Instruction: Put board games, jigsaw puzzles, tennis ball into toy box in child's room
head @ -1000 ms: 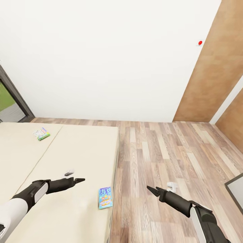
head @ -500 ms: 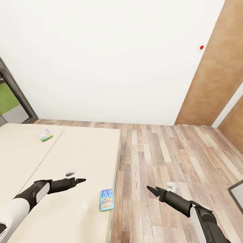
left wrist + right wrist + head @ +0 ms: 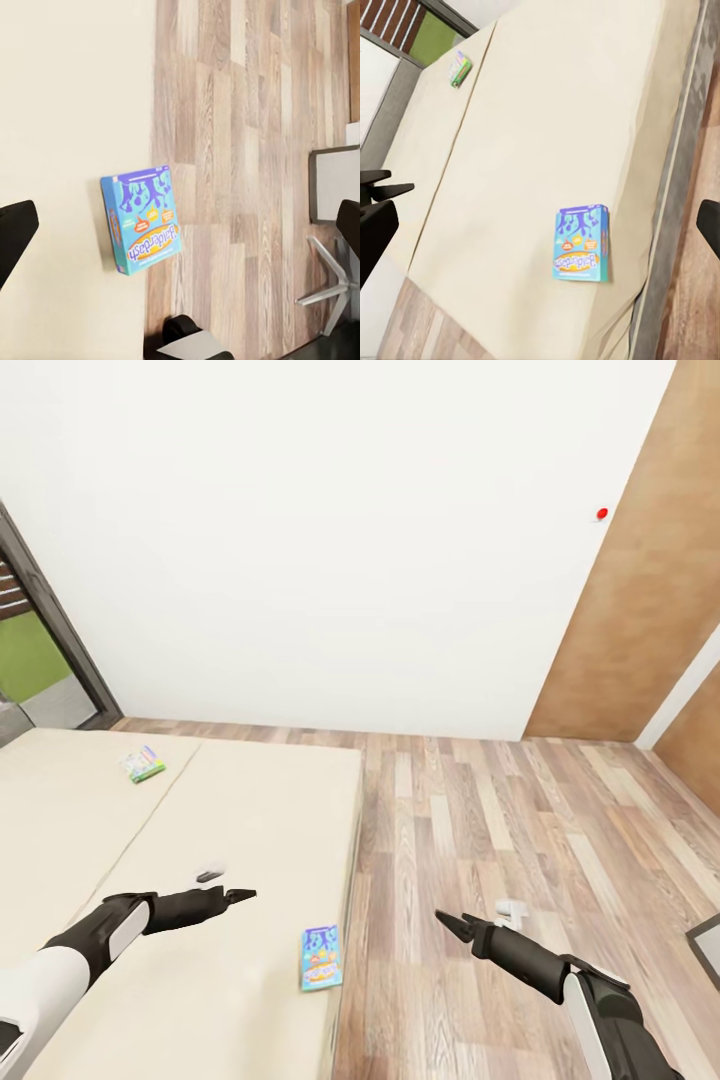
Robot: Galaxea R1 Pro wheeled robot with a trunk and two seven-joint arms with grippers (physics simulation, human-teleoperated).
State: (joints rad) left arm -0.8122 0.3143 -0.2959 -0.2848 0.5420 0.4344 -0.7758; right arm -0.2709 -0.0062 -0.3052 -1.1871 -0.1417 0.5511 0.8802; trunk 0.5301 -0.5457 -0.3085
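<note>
Two board games lie on one bed [image 3: 200, 800]: one mostly blue board game [image 3: 321, 958] near the mattress edge, and one green-bordered board game [image 3: 143, 764] farther up the mattress. The same two show in the right wrist view (the blue one large, the green one small and far off). Two arms reach forward, each ending in one hand: one left hand [image 3: 243, 895] over the mattress and one right hand [image 3: 446, 922] over the one plank floor [image 3: 500, 810]. One small red dot [image 3: 601, 514] sits on the one white wall [image 3: 330, 540]. One dark-framed window [image 3: 40, 650] stands at the side, and one chair base [image 3: 330, 285] appears in the left wrist view.
</note>
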